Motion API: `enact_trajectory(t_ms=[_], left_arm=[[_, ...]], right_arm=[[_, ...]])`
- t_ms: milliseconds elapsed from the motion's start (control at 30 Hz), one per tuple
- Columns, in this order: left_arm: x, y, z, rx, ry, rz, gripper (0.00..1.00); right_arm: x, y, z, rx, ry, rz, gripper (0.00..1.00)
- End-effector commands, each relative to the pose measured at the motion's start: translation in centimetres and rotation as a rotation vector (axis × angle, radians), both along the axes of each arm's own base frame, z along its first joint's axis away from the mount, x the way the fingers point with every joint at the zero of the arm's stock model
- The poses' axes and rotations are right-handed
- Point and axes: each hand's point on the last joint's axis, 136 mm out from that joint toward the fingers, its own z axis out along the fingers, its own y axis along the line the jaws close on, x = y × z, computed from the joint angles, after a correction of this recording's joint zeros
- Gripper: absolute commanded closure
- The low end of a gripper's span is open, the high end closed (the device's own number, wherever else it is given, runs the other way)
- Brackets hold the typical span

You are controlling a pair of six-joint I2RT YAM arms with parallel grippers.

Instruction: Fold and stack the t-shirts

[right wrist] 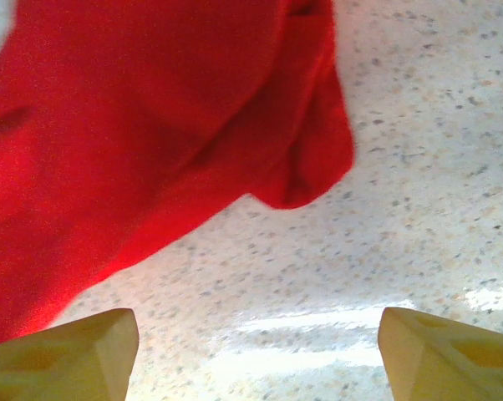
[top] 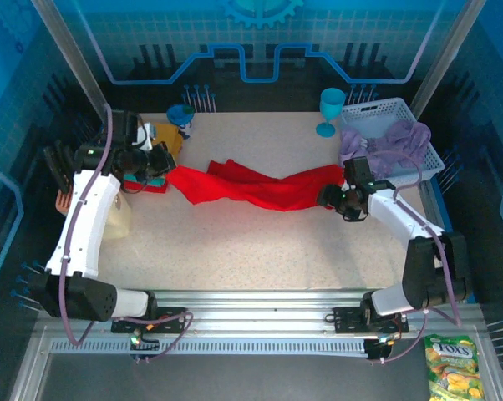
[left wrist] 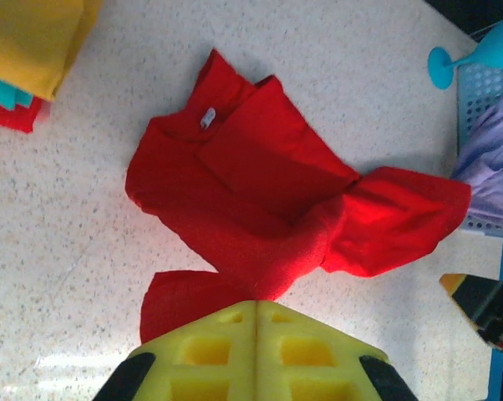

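Our left fingers point(left wrist: 210, 351) pinch one end of the red t-shirt point(top: 251, 188) twisted across the table point(top: 260, 242); our right fingers point(right wrist: 76, 351) gape empty beside the other. Soft, light cloth, we judge: take a corner.

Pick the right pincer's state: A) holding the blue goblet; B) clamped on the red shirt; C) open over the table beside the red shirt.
C: the right pincer stands wide open over the table, the red shirt beside it, nothing between its fingers.
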Motion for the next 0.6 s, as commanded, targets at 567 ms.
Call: enact_trajectory(t_ms=[567], left_arm=[[-0.3, 0.4, -0.9, -0.052, 0.004, -0.010, 1.00]], right_arm=[[8.4, -1.4, -4.0, 0.164, -0.105, -0.203, 0.51]])
